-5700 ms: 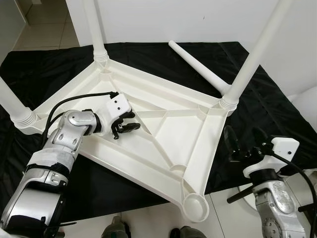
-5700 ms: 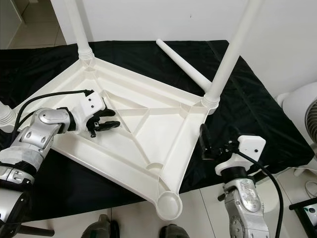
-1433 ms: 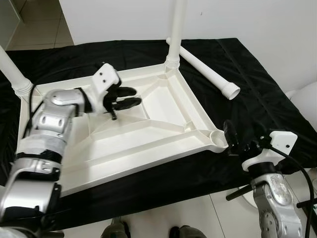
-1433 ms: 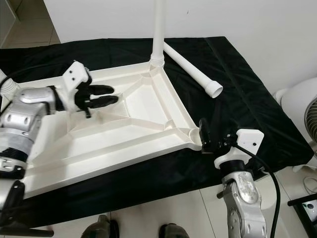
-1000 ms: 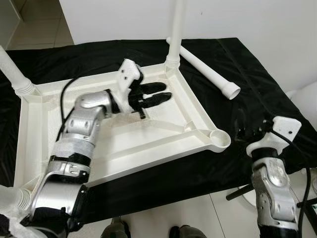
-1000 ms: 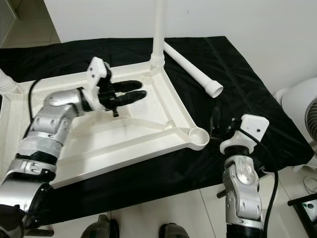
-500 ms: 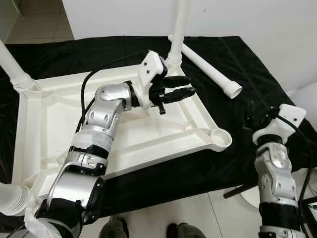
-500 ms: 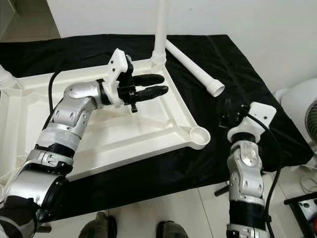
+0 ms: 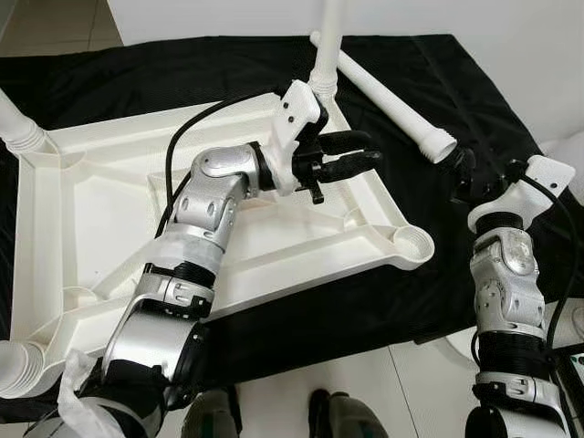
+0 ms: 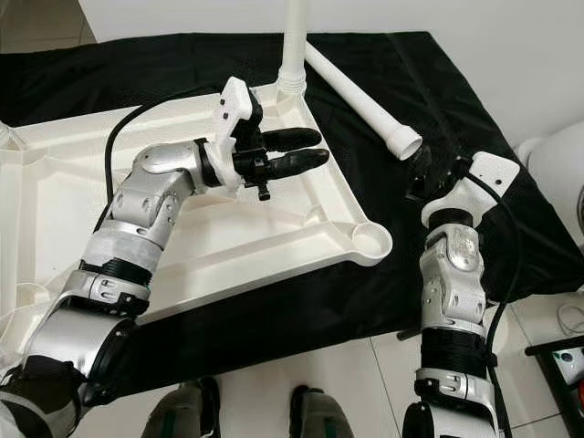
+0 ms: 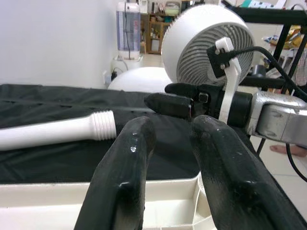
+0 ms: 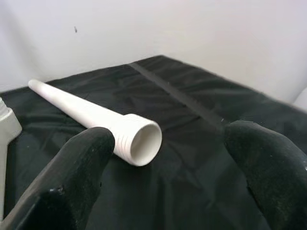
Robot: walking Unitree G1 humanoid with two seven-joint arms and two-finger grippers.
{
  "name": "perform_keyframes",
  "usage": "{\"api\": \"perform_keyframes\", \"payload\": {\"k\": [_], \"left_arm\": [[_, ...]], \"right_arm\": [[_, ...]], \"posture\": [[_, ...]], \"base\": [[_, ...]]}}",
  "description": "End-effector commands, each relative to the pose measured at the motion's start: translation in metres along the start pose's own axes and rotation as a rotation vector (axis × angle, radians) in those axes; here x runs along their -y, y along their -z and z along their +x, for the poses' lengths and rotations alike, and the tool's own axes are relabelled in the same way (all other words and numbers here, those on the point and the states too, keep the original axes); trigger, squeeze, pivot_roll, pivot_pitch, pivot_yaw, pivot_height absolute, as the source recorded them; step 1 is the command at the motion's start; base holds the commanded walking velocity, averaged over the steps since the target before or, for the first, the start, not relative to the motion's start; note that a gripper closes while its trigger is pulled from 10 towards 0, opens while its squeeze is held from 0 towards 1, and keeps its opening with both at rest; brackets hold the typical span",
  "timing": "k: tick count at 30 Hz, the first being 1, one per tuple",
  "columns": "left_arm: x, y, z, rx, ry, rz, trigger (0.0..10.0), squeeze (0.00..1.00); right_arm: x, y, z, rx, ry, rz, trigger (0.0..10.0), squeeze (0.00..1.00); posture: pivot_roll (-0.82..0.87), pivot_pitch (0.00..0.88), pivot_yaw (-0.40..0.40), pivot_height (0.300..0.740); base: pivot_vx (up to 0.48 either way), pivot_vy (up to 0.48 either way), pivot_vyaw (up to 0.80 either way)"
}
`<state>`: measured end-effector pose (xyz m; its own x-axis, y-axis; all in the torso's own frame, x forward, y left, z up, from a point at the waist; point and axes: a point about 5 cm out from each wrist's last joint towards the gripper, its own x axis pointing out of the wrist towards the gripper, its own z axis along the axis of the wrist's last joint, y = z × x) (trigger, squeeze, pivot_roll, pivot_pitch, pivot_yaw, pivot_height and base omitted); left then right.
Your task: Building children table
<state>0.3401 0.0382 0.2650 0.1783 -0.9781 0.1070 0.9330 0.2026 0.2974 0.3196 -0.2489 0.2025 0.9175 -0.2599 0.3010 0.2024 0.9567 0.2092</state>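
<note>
The black cloth (image 9: 109, 87) spread over the work table carries the upturned white plastic children's table top (image 9: 91, 210), which lies with its ribbed underside up; against the picture half a second back it sits a little lower and more to the left in the head views, a shift of the whole scene with the camera rather than of the table. One white screwed-in table leg (image 9: 327, 46) stands at the far corner and is cut off by the upper edge, another (image 9: 16, 126) rises at the left edge, and a third (image 9: 14, 370) shows just its ribbed base at the lower left. The empty round leg socket (image 9: 411, 245) sits at the near right corner. The loose white tapered table leg (image 9: 392, 96) lies on the cloth beyond that corner, its threaded open end toward the right arm. The left claw (image 9: 360, 153) has reached further right than before and now hangs over the table's right rim, its fingers a narrow gap apart and holding nothing. The right claw (image 12: 158, 158) has moved toward the leg's threaded end; it is spread wide and empty, with the leg lying just ahead between its fingers. A white round fan (image 11: 206, 40) stands behind, blurred.
</note>
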Motion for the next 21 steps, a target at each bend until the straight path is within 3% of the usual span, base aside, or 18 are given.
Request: {"api": "perform_keyframes", "payload": {"k": [1,8,21], "left_arm": [[-0.012,-0.004,0.0,-0.017,-0.287,0.002,10.0,0.0],[-0.01,-0.009,0.001,-0.032,-0.288,0.017,10.0,0.0],[-0.005,-0.015,-0.003,-0.052,-0.283,0.004,10.0,0.0]], "right_arm": [[0.006,0.0,0.001,0.002,0.003,0.08,10.0,0.0],[0.002,-0.004,0.009,0.017,-0.053,0.196,10.0,0.0],[-0.009,-0.019,0.026,0.056,-0.104,0.27,10.0,0.0]], "posture": [[0.05,0.259,-0.02,0.74],[0.08,0.292,-0.013,0.74],[0.1,0.338,0.015,0.74]], "base": [[0.0,0.0,0.0],[0.0,0.0,0.0],[0.0,0.0,0.0]]}}
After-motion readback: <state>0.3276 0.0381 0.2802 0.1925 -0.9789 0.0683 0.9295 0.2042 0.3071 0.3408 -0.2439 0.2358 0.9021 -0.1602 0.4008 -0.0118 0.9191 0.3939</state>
